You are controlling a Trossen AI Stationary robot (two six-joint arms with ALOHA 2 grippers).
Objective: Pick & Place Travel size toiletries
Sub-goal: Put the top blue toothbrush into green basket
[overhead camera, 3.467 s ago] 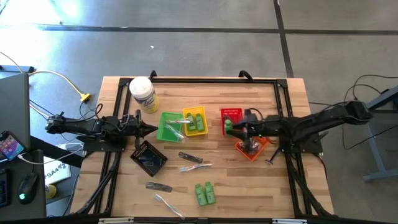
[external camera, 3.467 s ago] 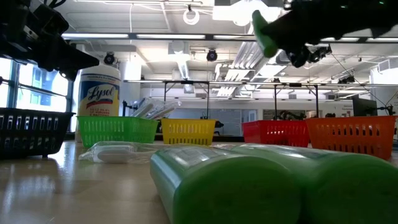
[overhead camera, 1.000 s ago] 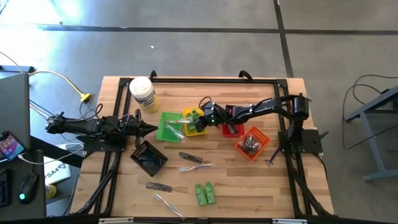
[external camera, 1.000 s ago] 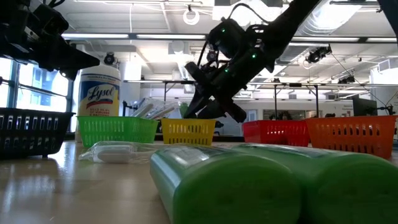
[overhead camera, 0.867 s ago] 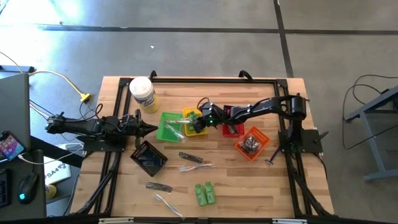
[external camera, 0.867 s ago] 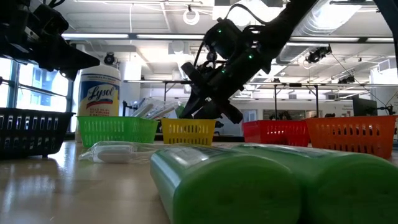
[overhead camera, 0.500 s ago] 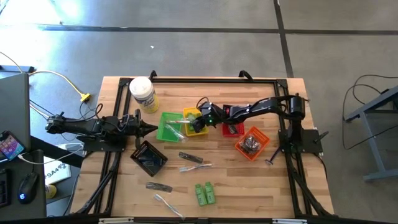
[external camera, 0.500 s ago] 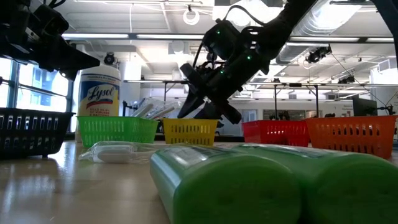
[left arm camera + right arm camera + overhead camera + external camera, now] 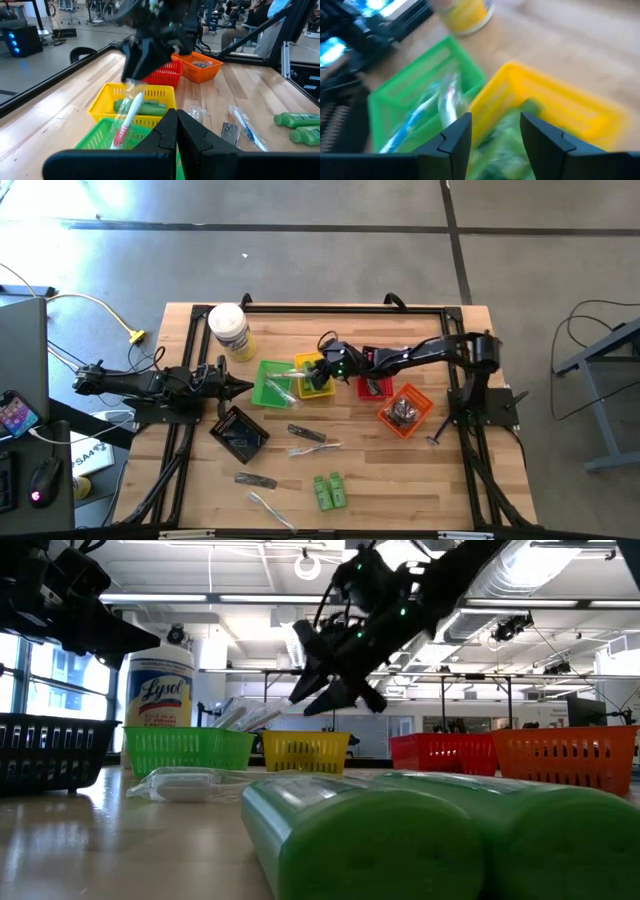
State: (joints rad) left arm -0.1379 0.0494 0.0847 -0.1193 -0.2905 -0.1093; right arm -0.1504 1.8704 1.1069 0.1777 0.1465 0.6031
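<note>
My right gripper [image 9: 318, 370] hangs open above the yellow basket [image 9: 313, 376], with nothing between its fingers [image 9: 495, 122]. Green bottles [image 9: 140, 106] lie inside that basket. Beside it stands the green basket [image 9: 273, 383], and a clear-wrapped stick [image 9: 125, 120] rests in it and leans on its rim. Two more green bottles [image 9: 329, 491] lie side by side near the front edge. Between the baskets and those bottles, slim black sticks [image 9: 306, 434] and clear-wrapped sticks [image 9: 314, 448] lie flat on the wood. My left gripper [image 9: 245, 387] waits shut at the table's left.
A red basket [image 9: 373, 375] and an orange basket [image 9: 405, 410] with dark round pieces stand to the right of the yellow one. A black basket [image 9: 239, 434] sits at the left. A white jar with a yellow label [image 9: 229, 330] stands at the far left corner.
My right gripper, low over the yellow basket with a green bottle between its fingers, has opened and let the bottle go into the basket. It has then risen a little above the basket's rim and rolled slightly.
</note>
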